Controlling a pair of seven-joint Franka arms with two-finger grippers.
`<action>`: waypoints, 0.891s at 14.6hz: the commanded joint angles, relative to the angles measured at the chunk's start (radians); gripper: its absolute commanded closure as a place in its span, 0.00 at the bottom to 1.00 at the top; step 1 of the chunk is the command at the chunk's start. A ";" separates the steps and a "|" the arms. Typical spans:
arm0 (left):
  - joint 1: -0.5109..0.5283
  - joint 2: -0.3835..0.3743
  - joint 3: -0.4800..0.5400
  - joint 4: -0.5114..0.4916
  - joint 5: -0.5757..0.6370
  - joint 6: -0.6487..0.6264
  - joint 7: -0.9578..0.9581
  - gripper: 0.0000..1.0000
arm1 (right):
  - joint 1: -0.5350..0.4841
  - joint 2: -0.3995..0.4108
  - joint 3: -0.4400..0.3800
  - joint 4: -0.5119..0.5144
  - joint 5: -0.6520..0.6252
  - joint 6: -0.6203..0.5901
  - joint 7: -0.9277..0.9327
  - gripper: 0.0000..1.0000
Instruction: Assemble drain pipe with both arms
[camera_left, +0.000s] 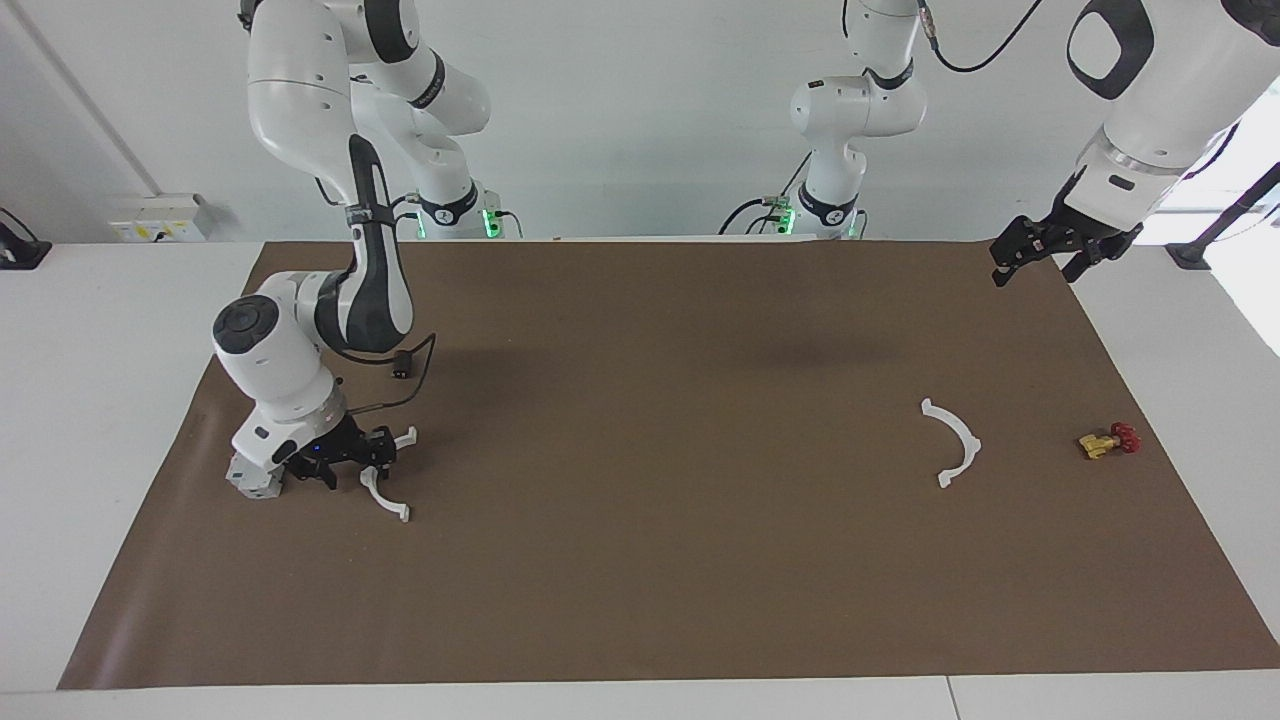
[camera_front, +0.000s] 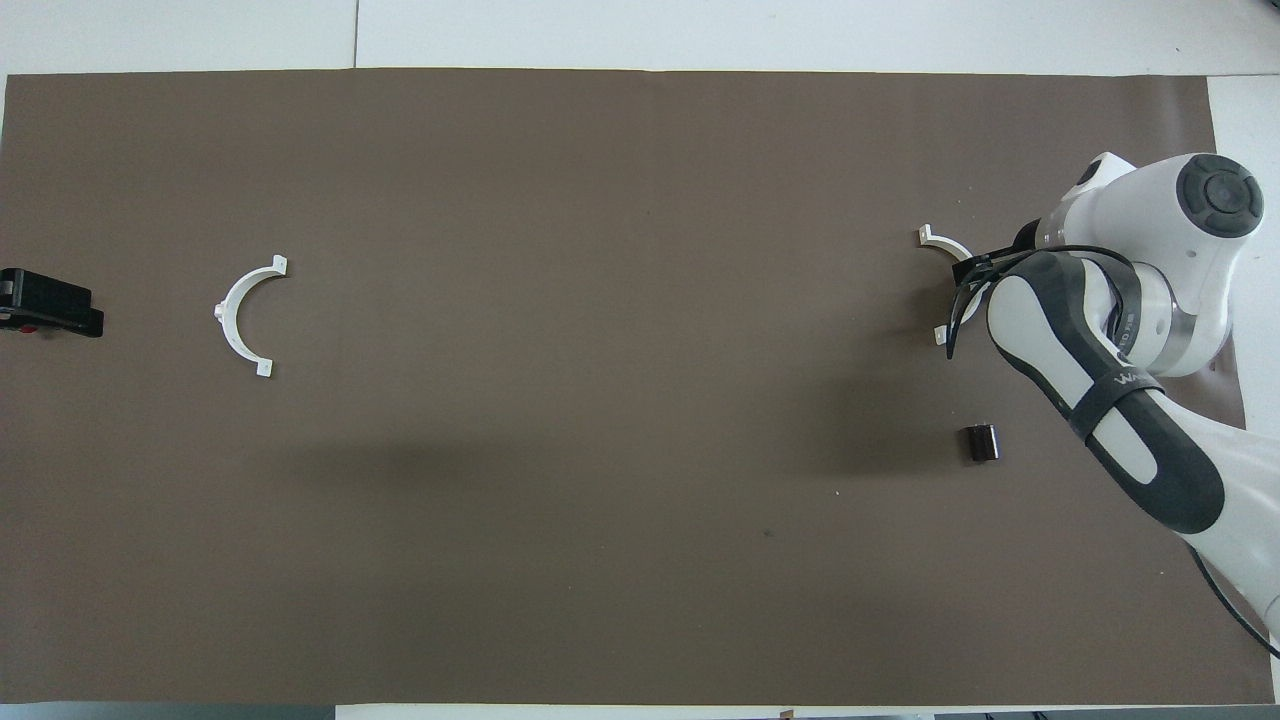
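Observation:
One white half-ring of the drain pipe (camera_left: 955, 445) lies on the brown mat toward the left arm's end; it also shows in the overhead view (camera_front: 240, 318). The other half-ring (camera_left: 385, 490) lies toward the right arm's end, and its end tabs (camera_front: 935, 240) and part of its arc show in the overhead view. My right gripper (camera_left: 355, 472) is down at the mat, at the middle of this half-ring's arc. My left gripper (camera_left: 1040, 262) is open and empty, raised near the mat's corner at the left arm's end, and it shows at the overhead view's edge (camera_front: 50, 305).
A small yellow-and-red valve (camera_left: 1108, 441) lies near the mat's edge at the left arm's end, beside the first half-ring. A grey boxy block (camera_left: 250, 482) sits by the right wrist. A dark block lies on the mat near the right arm.

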 joint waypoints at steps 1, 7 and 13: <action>-0.009 -0.005 0.002 -0.004 0.018 -0.006 -0.008 0.00 | -0.009 -0.001 0.006 -0.012 0.023 0.017 -0.052 0.32; -0.001 -0.015 0.002 -0.034 0.018 0.051 0.004 0.00 | -0.001 -0.003 0.006 -0.015 0.024 0.002 -0.051 0.53; 0.009 -0.017 0.004 -0.157 0.018 0.242 0.013 0.00 | 0.009 -0.003 0.007 -0.001 0.024 -0.018 -0.042 0.85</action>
